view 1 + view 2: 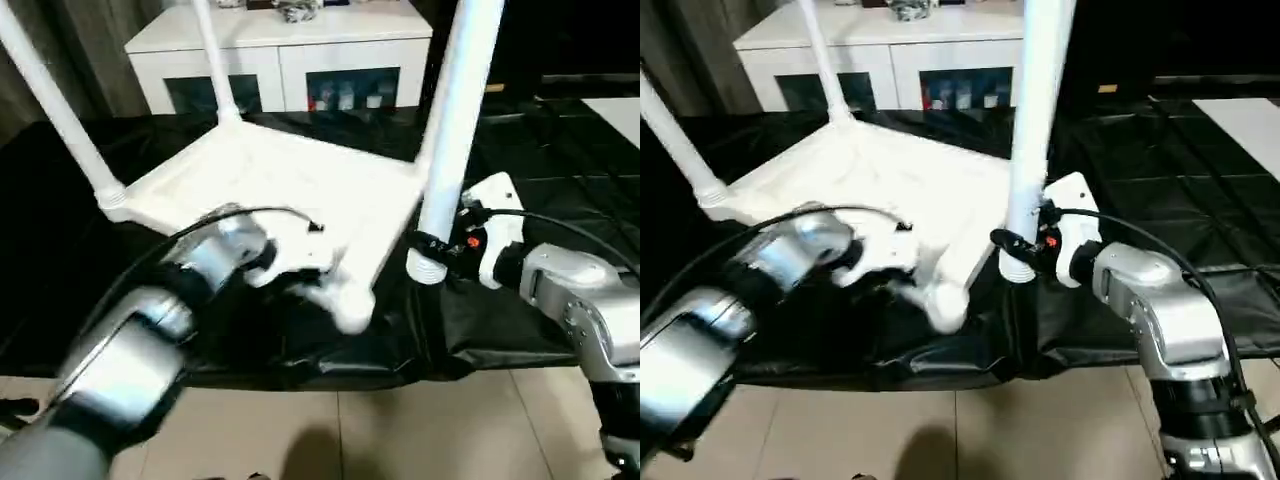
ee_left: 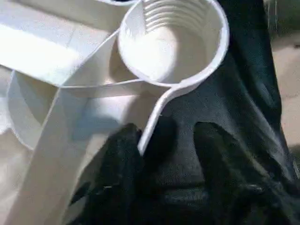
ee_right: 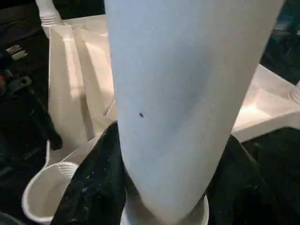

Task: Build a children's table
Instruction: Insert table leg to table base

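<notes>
Lying upside down on the black-covered desk (image 1: 560, 150), the children's table top (image 1: 290, 185) shows its ribbed underside, with its near corner reaching the desk's front edge. Three white legs already stand in their sockets: one at the far corner, one at the left corner and one at the right corner, all leaning a little outward.

The right pincer (image 1: 1025, 248) is clamped on a fourth leg (image 1: 455, 130) low down, close to its threaded end, with a black finger (image 3: 93, 183) on either side of the shaft. That leg stands nearly upright just off the right edge of the top, its lower end beside the top's side wall and over the black cover.

At the near corner the socket (image 2: 171, 40) is open, a round cup with ridges inside. The left pincer (image 2: 164, 159) sits right at this corner, its two dark fingers (image 2: 117, 173) set apart with the thin rim wall of the top running between them. From where I stand I cannot say if they press on that wall or just straddle it.

Behind the desk stands a white cabinet (image 1: 280, 50) with glass doors. Pale floor tiles (image 1: 400, 430) show in front of the desk.
</notes>
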You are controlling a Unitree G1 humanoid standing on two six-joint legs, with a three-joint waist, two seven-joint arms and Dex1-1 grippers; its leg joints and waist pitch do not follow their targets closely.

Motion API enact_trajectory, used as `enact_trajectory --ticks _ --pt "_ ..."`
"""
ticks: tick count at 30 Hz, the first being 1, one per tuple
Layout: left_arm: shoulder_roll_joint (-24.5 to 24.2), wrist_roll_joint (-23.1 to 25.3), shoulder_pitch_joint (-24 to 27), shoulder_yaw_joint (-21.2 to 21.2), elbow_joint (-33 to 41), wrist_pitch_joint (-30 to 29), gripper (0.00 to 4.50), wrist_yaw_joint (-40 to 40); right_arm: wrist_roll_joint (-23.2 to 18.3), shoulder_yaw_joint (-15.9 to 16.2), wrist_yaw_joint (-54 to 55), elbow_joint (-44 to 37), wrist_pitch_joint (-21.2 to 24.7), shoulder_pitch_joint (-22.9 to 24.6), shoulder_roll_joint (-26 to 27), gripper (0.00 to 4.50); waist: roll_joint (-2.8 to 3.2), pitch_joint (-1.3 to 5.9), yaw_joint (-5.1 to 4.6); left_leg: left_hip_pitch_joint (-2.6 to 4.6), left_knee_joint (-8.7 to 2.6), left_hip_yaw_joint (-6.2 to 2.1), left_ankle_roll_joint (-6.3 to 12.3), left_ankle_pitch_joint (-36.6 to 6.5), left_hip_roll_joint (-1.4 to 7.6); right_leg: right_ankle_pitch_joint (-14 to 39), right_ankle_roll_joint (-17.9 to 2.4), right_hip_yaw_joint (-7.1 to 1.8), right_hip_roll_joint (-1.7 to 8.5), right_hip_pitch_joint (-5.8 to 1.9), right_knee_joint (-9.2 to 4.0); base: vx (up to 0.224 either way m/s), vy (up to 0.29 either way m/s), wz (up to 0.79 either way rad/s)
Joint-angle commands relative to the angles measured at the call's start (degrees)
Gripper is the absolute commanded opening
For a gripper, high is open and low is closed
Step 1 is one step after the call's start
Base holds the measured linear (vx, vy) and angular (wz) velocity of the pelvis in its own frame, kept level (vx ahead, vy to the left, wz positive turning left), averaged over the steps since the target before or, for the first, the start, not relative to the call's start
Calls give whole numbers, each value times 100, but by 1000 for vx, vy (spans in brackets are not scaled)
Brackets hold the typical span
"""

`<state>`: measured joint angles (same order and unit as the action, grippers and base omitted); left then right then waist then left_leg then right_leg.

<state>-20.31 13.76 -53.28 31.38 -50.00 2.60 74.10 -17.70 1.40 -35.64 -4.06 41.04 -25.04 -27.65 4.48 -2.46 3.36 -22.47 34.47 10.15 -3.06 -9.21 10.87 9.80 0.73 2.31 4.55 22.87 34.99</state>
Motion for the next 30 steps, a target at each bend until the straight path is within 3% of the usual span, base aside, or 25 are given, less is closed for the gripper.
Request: enact_trajectory --ticks 1,2,4,7,13,14,15,16,17,19,21,23,24,28,30 --pt "-113 288 235 206 155 -42 192 -230 28 97 -76 40 -139 -126 12 186 -136 371 6 144 -406 -64 115 -1452 181 1666 -1296 -166 334 -232 -452 0 0 0" --pt "-133 334 261 197 201 -40 177 -269 35 106 -79 49 -145 -133 18 186 -182 365 1 141 -411 -56 100 -1486 168 1711 -1256 -165 323 -238 -466 0 0 0" --pt "-182 572 351 182 237 17 170 -704 38 146 -110 114 -205 -171 55 186 -192 365 4 137 -415 -66 74 -1501 171 1736 -1206 -168 323 -234 -457 0 0 0" --pt "-242 842 459 180 322 -31 154 -1200 59 204 -158 199 -304 -217 108 186 -188 357 -19 132 -425 -72 32 -1576 158 1911 -1105 -166 327 -226 -483 0 0 0" --pt "-363 965 658 214 630 -419 104 -1305 82 253 -179 276 -409 -234 162 186 -191 345 -41 114 -437 -74 13 -1575 154 1823 -1142 -172 322 -213 -478 0 0 0" --pt "-357 966 677 195 625 -477 104 -1296 82 251 -181 284 -425 -229 167 186 -139 344 -43 130 -435 -76 -6 -1635 153 1852 -1143 -174 320 -206 -489 0 0 0" --pt "-344 976 707 163 621 -551 99 -1296 87 246 -189 299 -450 -223 177 186 -158 339 -55 129 -438 -71 -10 -1674 150 1870 -1144 -174 313 -203 -491 0 0 0" --pt "-284 889 733 71 629 -717 96 -1280 88 231 -180 303 -463 -214 186 186 -124 340 -51 140 -439 -79 -28 -1744 149 1946 -1144 -174 323 -201 -493 0 0 0" --pt "-241 823 751 5 643 -838 92 -1270 92 219 -175 305 -469 -208 192 186 -149 332 -68 136 -443 -77 -35 -1783 143 1994 -1139 -173 316 -202 -503 0 0 0" --pt "-47 471 805 -292 745 -1348 86 -1225 86 179 -144 289 -469 -177 202 186 -109 328 -83 142 -442 -81 -51 -1853 130 2083 -1138 -169 312 -205 -514 0 0 0" --pt "57 269 837 -466 842 -1645 85 -1215 77 156 -126 278 -466 -157 206 186 -145 328 -100 128 -442 -80 -28 -1846 119 2134 -1137 -164 309 -216 -520 0 0 0" --pt "258 -80 873 -820 1008 -2177 84 -1293 65 94 -43 268 -424 -125 222 186 -103 333 -120 114 -445 -89 -8 -1803 116 2059 -1186 -153 313 -228 -512 0 0 0" --pt "329 -197 888 -946 1059 -2344 84 -1328 65 79 -23 271 -416 -116 224 186 -118 348 -127 104 -432 -84 20 -1744 109 1953 -1228 -148 312 -241 -512 0 0 0" --pt "468 -297 937 -1175 1125 -2612 69 -1559 71 65 12 286 -395 -93 228 186 -130 369 -151 56 -421 -89 138 -1579 90 1667 -1242 -130 297 -275 -495 0 0 0" --pt "532 -293 975 -1266 1131 -2680 57 -1695 100 66 58 316 -389 -92 238 186 -128 368 -177 80 -404 -78 181 -1599 78 1689 -1226 -123 285 -258 -518 0 0 0"
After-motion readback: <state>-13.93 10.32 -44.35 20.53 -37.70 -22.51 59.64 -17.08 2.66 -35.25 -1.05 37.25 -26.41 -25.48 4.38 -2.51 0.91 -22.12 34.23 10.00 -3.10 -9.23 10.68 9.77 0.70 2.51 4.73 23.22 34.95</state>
